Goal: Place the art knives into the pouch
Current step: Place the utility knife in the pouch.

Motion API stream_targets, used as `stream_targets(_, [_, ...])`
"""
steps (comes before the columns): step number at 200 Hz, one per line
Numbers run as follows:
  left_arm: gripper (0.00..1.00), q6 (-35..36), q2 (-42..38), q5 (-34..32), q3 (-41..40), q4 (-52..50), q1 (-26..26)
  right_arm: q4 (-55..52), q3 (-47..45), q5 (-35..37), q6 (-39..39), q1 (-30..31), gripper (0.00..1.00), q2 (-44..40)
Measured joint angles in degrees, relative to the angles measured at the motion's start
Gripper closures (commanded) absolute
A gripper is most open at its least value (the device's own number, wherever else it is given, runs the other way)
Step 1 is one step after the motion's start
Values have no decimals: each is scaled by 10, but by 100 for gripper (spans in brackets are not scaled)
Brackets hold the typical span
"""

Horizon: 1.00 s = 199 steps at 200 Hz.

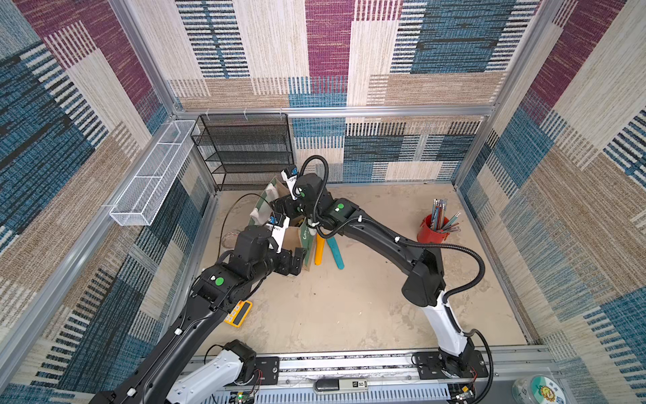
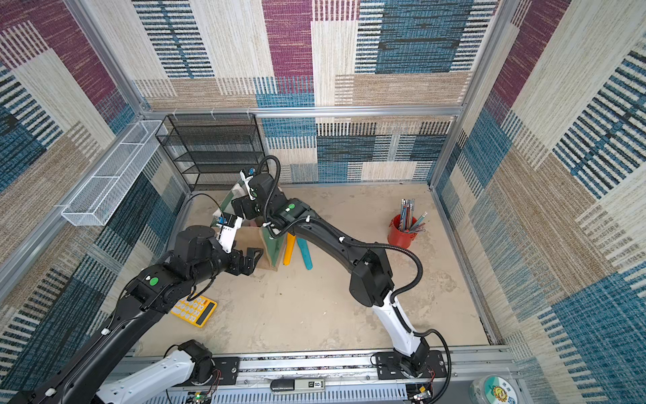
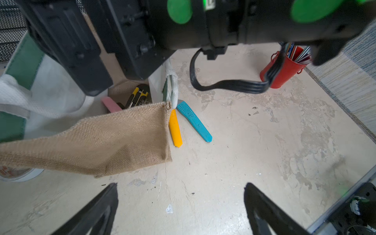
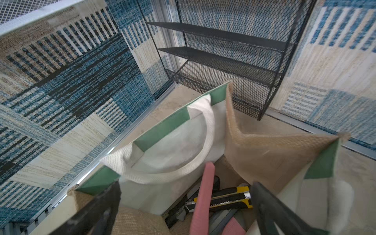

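The pouch point(image 1: 304, 242) point(image 2: 272, 249) stands open near the back left, its tan burlap side point(image 3: 101, 142) toward my left arm. My right gripper point(image 4: 186, 184) hangs open over the pouch mouth point(image 4: 175, 146). A pink art knife point(image 4: 203, 195) leans inside the pouch between the spread fingers, touching neither. A yellow-and-black knife point(image 4: 223, 200) lies at the bottom. An orange knife point(image 3: 175, 128) point(image 1: 319, 252) and a blue knife point(image 3: 193, 120) point(image 1: 335, 253) lie on the table beside the pouch. My left gripper point(image 3: 181, 185) point(image 1: 297, 259) is open and empty, high by the pouch's near side.
A red pen cup point(image 1: 433, 229) stands at the right. A yellow calculator point(image 1: 239, 313) lies under my left arm. A black mesh shelf point(image 1: 244, 150) stands behind the pouch, and a white wire basket point(image 1: 153, 175) hangs on the left wall. A tape roll point(image 3: 18, 173) lies by the pouch.
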Motion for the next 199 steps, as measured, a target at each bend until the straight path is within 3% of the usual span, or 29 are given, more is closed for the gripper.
stream_targets(113, [1,0,21,19,9,30,0,121,-298,77,8,-56,0,-248])
stream_targets(168, [1,-7,64,70,24,55,0,191,-503,69,61,-140,1,-378])
stream_targets(199, [1,-27,93,104,24,77,0,212,-584,45,81,-161,0,-395])
